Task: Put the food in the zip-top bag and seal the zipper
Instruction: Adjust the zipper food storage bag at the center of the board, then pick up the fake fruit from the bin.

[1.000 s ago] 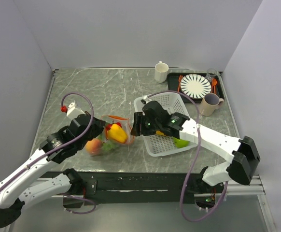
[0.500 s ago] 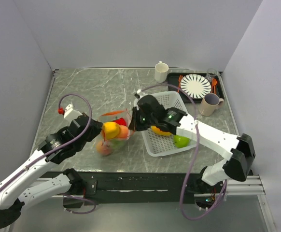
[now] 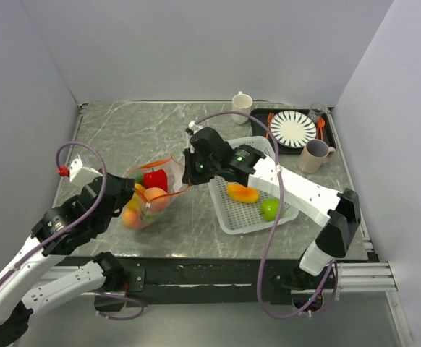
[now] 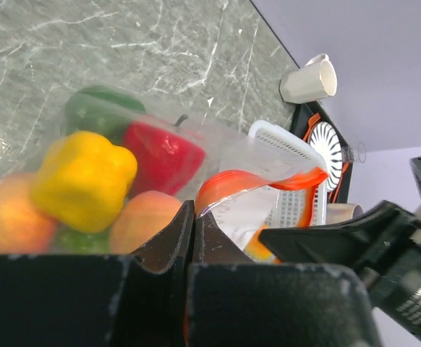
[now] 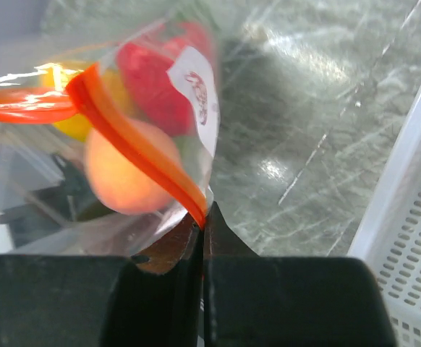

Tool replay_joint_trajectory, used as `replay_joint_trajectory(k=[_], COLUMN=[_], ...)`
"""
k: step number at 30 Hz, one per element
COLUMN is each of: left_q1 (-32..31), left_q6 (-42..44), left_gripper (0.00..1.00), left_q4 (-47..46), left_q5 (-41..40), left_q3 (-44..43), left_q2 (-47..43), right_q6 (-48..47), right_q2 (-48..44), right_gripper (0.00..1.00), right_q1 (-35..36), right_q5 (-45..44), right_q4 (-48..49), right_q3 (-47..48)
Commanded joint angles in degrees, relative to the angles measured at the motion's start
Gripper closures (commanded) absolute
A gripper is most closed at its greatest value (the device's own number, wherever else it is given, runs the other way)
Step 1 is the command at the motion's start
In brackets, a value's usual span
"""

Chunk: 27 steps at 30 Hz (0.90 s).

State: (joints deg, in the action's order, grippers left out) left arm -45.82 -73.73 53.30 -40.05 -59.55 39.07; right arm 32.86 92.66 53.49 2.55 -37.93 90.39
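The clear zip-top bag hangs stretched between both grippers above the table's left middle. Inside it are a yellow pepper, a red piece, a peach and a green piece. Its orange-red zipper gapes along the top. My left gripper is shut on the zipper's near end. At the far end my right gripper is shut on the zipper. An orange piece and a green apple lie in the white basket.
The basket stands just right of the bag, under my right arm. At the back right are a white cup, a black tray with a striped plate, and a beige mug.
My right gripper has closed on the zipper's end and moved up and left. The left arm has pulled back to the left, stretching the bag. The fruits have settled deeper inside.
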Motion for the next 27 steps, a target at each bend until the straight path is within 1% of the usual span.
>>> replay_joint_trajectory(k=[1,2,4,5,7,8,10,11,12,14,15,16,17,19,20,24,27], left_q1=[0.12,0.12,0.21,0.12,0.12,0.12,0.12,0.12,0.12,0.12,0.12,0.21,0.21,0.21,0.21,0.29,0.21], left_q6=[0.00,-0.18,-0.53,-0.79,-1.24,-1.06,-0.28,0.08,0.69,1.13,1.40,1.92,1.93,2.54,2.80,2.81,2.89], left_gripper=[0.99,0.99,0.99,0.99,0.99,0.99,0.99,0.99,0.99,0.99,0.99,0.99,0.99,0.99,0.99,0.99,0.99], left_q4=[-0.65,-1.17,-3.53,-4.33,-6.70,-7.67,-9.34,-10.74,-11.11,-11.72,-12.16,-12.51,-13.30,-14.36,-14.88,-15.68,-16.12], left_q5=[-1.62,-1.09,0.75,1.46,3.48,4.10,5.24,6.12,6.56,7.18,7.36,7.44,7.79,8.94,9.20,10.08,10.78], left_q3=[-0.57,1.00,2.94,5.12,7.59,8.04,9.09,9.19,9.01,8.49,8.40,8.40,8.31,8.31,8.40,8.66,9.01], left_q2=[1.27,1.79,2.06,2.32,2.59,2.94,3.38,4.08,4.52,5.75,6.10,6.72,6.90,7.25,7.34,7.69,7.69], right_q6=[-2.19,-2.45,-2.37,-2.45,-3.06,-3.24,-2.72,-2.54,-2.37,-2.54,-2.97,-3.41,-3.68,-6.30,-7.10,-9.92,-8.26], right_q2=[2.07,2.61,3.83,4.02,2.79,1.83,-2.56,-4.49,-8.42,-12.22,-15.29,-16.45,-17.24,-19.36,-19.80,-20.07,-20.41], right_gripper=[0.89,0.81,0.73,0.56,0.52,0.45,0.39,0.32,0.22,0.18,0.10,0.08,0.07,0.06,0.05,0.05,0.04], right_q1=[-0.06,0.03,-0.06,-0.32,-0.50,-0.84,-2.33,-2.95,-3.65,-6.55,-7.87,-9.45,-12.94,-16.21,-19.19,-22.72,-23.44], right_q5=[-0.96,-0.96,-2.45,-2.46,-4.30,-4.13,-5.26,-7.45,-8.51,-10.80,-12.03,-13.00,-13.70,-12.83,-12.57,-13.88,-17.73], right_q4=[-1.00,-1.18,-1.70,-2.14,-3.11,-3.63,-5.04,-5.39,-5.83,-6.54,-6.45,-7.41,-7.85,-7.86,-8.12,-10.93,-13.39], right_q3=[2.69,1.99,1.20,-0.03,-1.96,-2.49,-4.51,-5.48,-6.53,-10.48,-12.15,-14.95,-16.37,-20.66,-21.82,-24.73,-27.45])
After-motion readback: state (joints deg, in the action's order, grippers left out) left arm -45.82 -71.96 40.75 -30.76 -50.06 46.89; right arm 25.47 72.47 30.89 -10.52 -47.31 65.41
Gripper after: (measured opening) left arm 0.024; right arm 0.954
